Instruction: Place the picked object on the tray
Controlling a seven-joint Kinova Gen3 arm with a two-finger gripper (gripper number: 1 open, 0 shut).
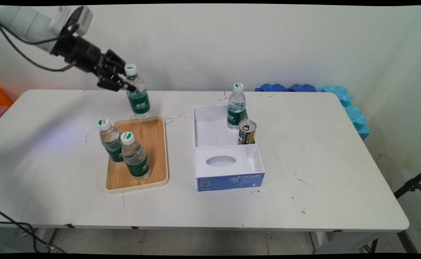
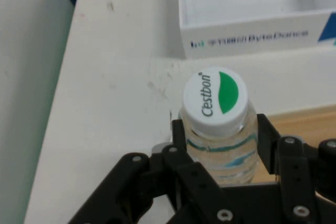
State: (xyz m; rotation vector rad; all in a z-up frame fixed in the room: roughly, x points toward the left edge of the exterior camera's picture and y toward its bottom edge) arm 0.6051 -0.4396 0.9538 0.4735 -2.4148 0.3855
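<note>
Gripper (image 1: 124, 80) clamping neck of clear water bottle (image 1: 138, 94), white-green cap, green label, hanging tilted above far edge of wooden tray (image 1: 156, 144). Two matching bottles (image 1: 124, 151) standing upright on tray's near-left part, touching.

two bottles (image 1: 124, 149) on tray (image 1: 158, 144) — box (image 1: 228, 169) right, holding bottle (image 1: 236, 107), can (image 1: 247, 132).

From my remote seat: clear bottle (image 1: 137, 94) with green label and white-and-green cap (image 2: 215, 99) in my black gripper (image 2: 218, 148); pale wooden tray (image 1: 153, 133); white box (image 1: 210, 131) with blue front; yellow-and-blue can (image 1: 247, 132); blue foam (image 1: 343, 99).
</note>
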